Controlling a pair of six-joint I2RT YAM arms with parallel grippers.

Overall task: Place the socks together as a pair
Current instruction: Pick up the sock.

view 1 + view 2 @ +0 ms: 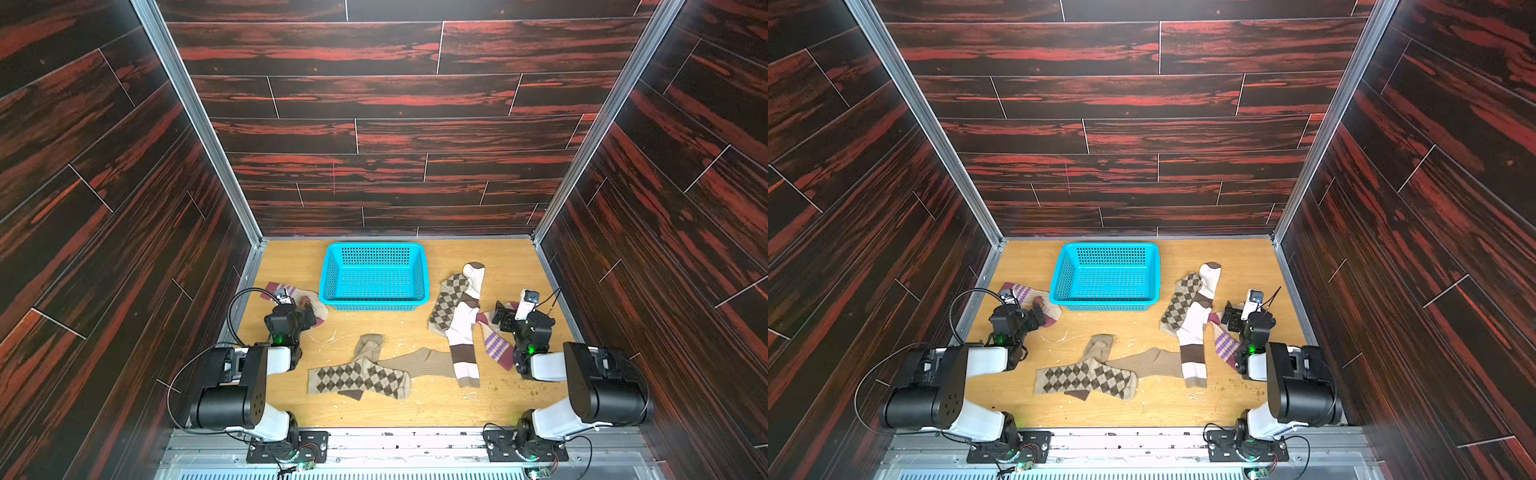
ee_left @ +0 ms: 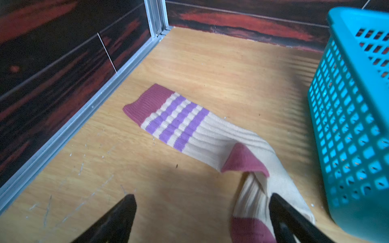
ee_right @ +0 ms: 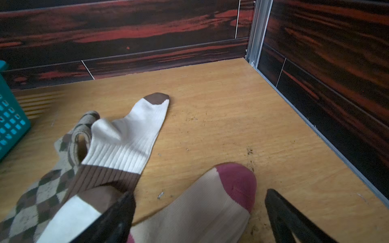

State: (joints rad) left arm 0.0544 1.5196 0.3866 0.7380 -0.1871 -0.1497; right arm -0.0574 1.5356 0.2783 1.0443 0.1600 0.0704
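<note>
The left gripper (image 2: 202, 199) stands spread wide, holding nothing, over the foot of a purple-striped cream sock (image 2: 189, 126) at far left, beside the blue basket (image 1: 374, 306). The right gripper (image 3: 200, 195) is also wide and empty over the maroon toe of the matching sock (image 3: 210, 208) at right. Left of that, a white brown-banded sock (image 1: 463, 332) overlaps an argyle sock (image 1: 446, 301). A second argyle sock (image 1: 361, 378) and ribbed tan socks (image 1: 424, 361) lie near centre.

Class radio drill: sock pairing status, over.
Left gripper and right gripper open, empty. Cream purple-striped fabric sock at left, its mate at right. White brown-banded sock beside mate.
</note>
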